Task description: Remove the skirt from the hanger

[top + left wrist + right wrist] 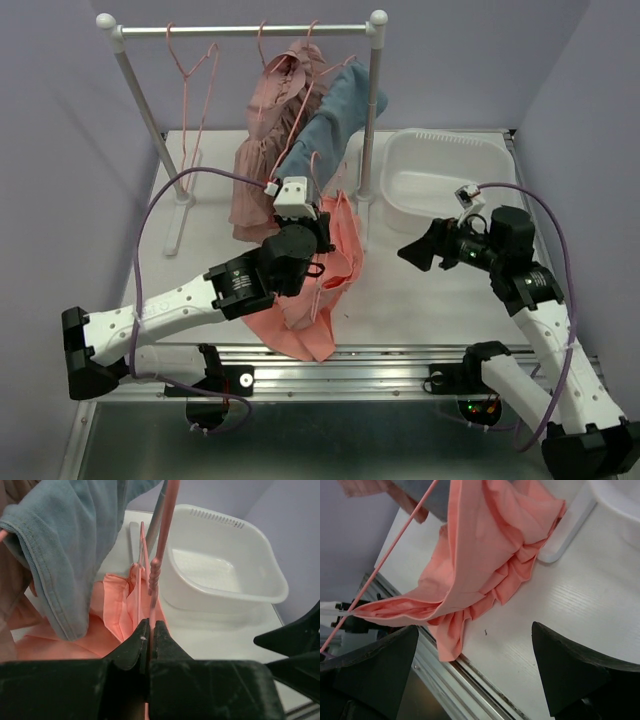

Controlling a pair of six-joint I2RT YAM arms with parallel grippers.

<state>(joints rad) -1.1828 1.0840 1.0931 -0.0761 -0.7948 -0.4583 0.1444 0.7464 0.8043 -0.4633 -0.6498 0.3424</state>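
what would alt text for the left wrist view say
The black left pincer is shut on a thin pink hanger above a salmon pleated fabric skirt. A blue denim garment hangs left; a white plastic tub sits right.

Lavender walls [60, 120]; white table [420, 300] w/ metal front rail [350, 365].

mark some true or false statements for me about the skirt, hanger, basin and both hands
1. The left hand is shut on the pink hanger. True.
2. The right hand grips the skirt. False: it is open and apart from the fabric.
3. The skirt lies in the white basin. False: it drapes onto the table, left of the basin.
4. A blue garment hangs on the rack. True.
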